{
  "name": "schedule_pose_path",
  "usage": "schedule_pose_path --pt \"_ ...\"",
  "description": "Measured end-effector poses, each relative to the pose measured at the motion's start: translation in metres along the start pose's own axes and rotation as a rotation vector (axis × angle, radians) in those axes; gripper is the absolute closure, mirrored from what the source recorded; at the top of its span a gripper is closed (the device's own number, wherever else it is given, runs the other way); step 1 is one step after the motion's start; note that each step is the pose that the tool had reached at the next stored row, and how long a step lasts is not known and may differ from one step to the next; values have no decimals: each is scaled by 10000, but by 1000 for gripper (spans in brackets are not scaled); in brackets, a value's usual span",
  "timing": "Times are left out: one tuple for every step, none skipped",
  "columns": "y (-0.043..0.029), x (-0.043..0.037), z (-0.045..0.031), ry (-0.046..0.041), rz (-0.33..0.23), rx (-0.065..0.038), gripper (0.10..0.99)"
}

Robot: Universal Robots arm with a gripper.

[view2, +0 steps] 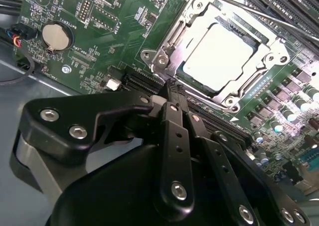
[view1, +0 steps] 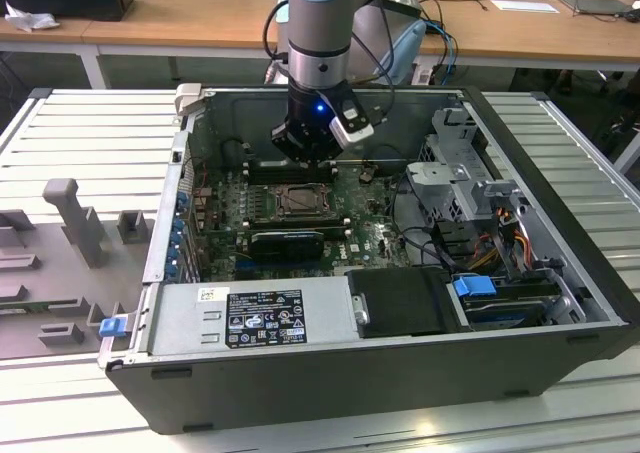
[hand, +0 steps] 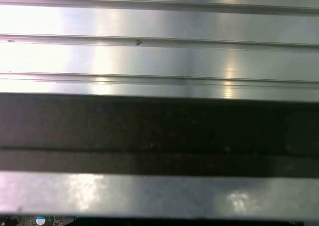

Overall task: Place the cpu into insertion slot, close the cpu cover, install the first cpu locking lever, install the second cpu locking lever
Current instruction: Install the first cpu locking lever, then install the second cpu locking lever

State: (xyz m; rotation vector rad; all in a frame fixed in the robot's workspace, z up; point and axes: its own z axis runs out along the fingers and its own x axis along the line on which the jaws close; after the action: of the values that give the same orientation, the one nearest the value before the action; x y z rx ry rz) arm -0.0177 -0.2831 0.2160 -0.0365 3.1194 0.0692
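cpu [view2: 215, 56] already sits flat in the insertion slot [view2: 164, 61], pale face up, square to the frame in the second wrist view. The cpu cover [view2: 271, 51] looks folded down around it, window framing the chip. Can't tell for sure whether it's fully seated or whether either locking lever is latched; a thin bright rod crosses near the socket's far edge and may be a lever, unclear.

In the exterior view the socket [view1: 298, 201] is mid-motherboard [view1: 375, 235] inside the open computer case [view1: 330, 373], which rests on the ribbed metal desk [view1: 90, 133]. Memory slots run just beside the socket.

gripper [view2: 172, 89] fingers pressed together, nothing held, tips just off the socket's near corner, above the board. In the exterior view it hangs right over the socket's far side.

Judgement: step in hand is cover or lever work. To do it well, push with the closed tips on the metal frame or lever only, never on the chip face. Keep the tips clear of the neighbouring slots and small capacitors. Press straight, low force, so the lever hooks under its tab rather than skating off.
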Motion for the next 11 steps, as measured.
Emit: schedule_pose_path --pt "-2 0 0 1 -1 1 980" --pt "-4 0 -1 1 -1 1 980" --pt "-5 0 0 1 -1 1 980" --pt "-7 0 -1 0 -1 0 980" --pt "-9 0 -1 0 -1 0 980" --pt "-15 0 -2 2 -2 3 980" --pt "-29 1 -2 1 -1 1 980" --pt "-33 1 -13 2 1 3 980" --pt "-32 0 -48 0 0 1 980" --pt "-30 -1 -97 0 -1 1 980" --pt "-28 -2 -134 1 0 2 980"
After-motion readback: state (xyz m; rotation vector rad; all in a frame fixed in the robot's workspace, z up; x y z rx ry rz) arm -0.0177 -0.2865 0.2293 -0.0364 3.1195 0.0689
